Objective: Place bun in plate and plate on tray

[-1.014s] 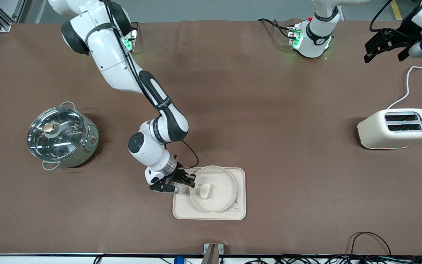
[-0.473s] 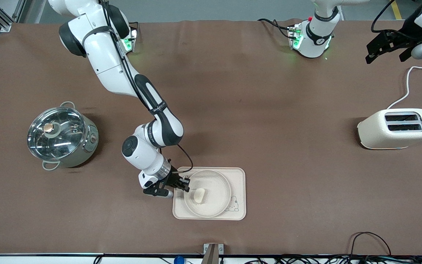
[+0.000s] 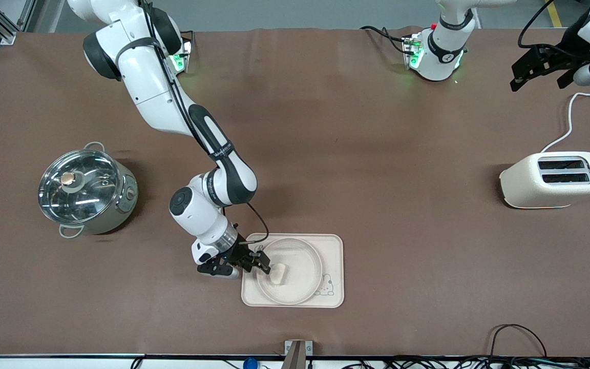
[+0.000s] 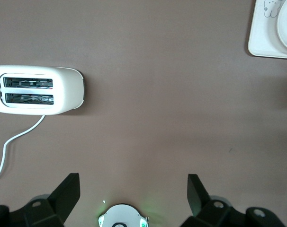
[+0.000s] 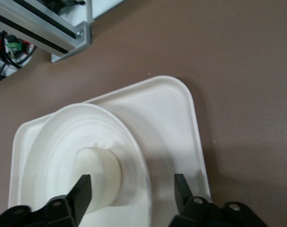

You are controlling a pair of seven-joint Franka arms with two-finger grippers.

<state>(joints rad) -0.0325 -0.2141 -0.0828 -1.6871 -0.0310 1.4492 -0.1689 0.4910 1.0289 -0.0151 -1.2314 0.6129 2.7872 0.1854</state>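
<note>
The plate (image 3: pixel 302 262) lies flat on the tray (image 3: pixel 334 250), with the bun (image 3: pixel 278 274) in it toward the right arm's end. My right gripper (image 3: pixel 259 265) is low at the plate's rim on that side, open. In the right wrist view its fingers (image 5: pixel 83 193) stand apart on either side of the plate's rim (image 5: pixel 127 135), with the bun (image 5: pixel 98 171) by one fingertip and the tray (image 5: pixel 174 106) under the other; its midpoint (image 5: pixel 131 191) is over the rim. My left gripper (image 3: pixel 541 66) waits, open and empty (image 4: pixel 133 189), high over the left arm's end of the table.
A steel pot with a glass lid (image 3: pixel 86 190) stands toward the right arm's end. A cream toaster (image 3: pixel 553 179) with a white cord stands toward the left arm's end and shows in the left wrist view (image 4: pixel 37 90), as does a tray corner (image 4: pixel 262 33).
The plate with the bun came down flat onto the tray and shifted a little toward the right arm's end. The right gripper moved with it and now stands open at the rim.
</note>
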